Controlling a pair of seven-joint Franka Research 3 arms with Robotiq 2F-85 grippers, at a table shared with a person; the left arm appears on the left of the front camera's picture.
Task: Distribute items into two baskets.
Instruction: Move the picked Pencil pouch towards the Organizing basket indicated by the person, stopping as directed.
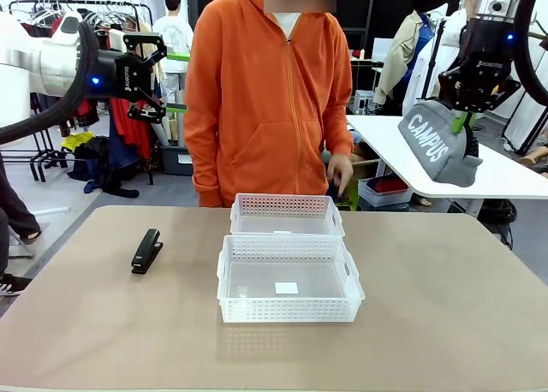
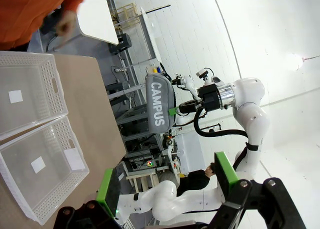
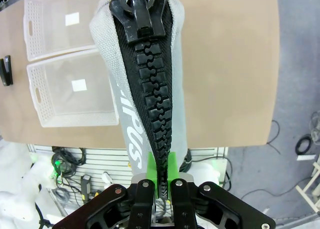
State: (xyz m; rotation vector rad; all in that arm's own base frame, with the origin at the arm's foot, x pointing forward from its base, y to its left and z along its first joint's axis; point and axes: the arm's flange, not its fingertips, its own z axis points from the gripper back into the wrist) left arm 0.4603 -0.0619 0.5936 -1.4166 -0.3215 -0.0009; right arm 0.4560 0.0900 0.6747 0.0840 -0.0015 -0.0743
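Both arms raised over table; pouch held in air, stapler on tabletop.

Left gripper (image 1: pixel 176 82) high at 10 o'clock, pincer spread wide, nothing between green pads. Black stapler (image 1: pixel 147 251) flat on table (image 1: pixel 445 289), at 9 o'clock of near basket (image 1: pixel 289 311), well apart from it. Far basket (image 1: pixel 287 205) at 12 o'clock of near basket, rims just beside each other, a white label on each floor. Person's hand (image 1: pixel 340 171) hanging at 1 o'clock of far basket, just behind it. Right gripper (image 1: pixel 467 118) high at 2 o'clock, pincer clamped narrow on zip edge of grey CAMPUS pouch (image 1: pixel 437 144); pouch hanging tilted beneath, clear of table.
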